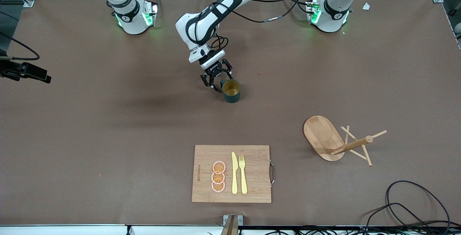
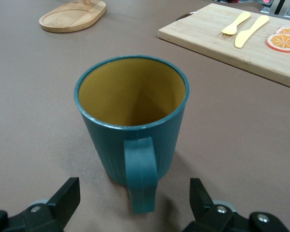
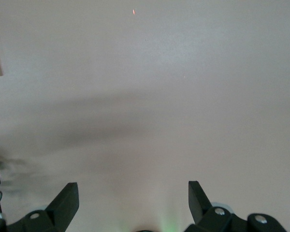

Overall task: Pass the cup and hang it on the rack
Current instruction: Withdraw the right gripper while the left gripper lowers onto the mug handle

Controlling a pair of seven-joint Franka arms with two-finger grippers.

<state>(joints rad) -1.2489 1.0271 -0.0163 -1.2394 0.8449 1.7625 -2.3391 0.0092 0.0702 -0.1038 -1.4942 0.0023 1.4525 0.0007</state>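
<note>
Cup [image 1: 231, 91] upright mid-table, handle facing left gripper [image 1: 217, 79]; fingers apart, nothing held, lined up on handle. Rack [image 1: 336, 141] upright. Right gripper [image 3: 134, 205] waits, fingers apart.

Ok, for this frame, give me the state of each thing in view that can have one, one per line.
Dark teal-green cylindrical cup: upright on the table, empty, handle toward the left gripper, not held.
Light wooden mug rack: upright on its base, nothing on its pegs.
Left gripper: open, low beside the cup's handle.
Right gripper: open, over bare table, holding nothing.
Rectangular bamboo cutting board: flat, carrying yellow knife, yellow fork and orange slices.
</note>
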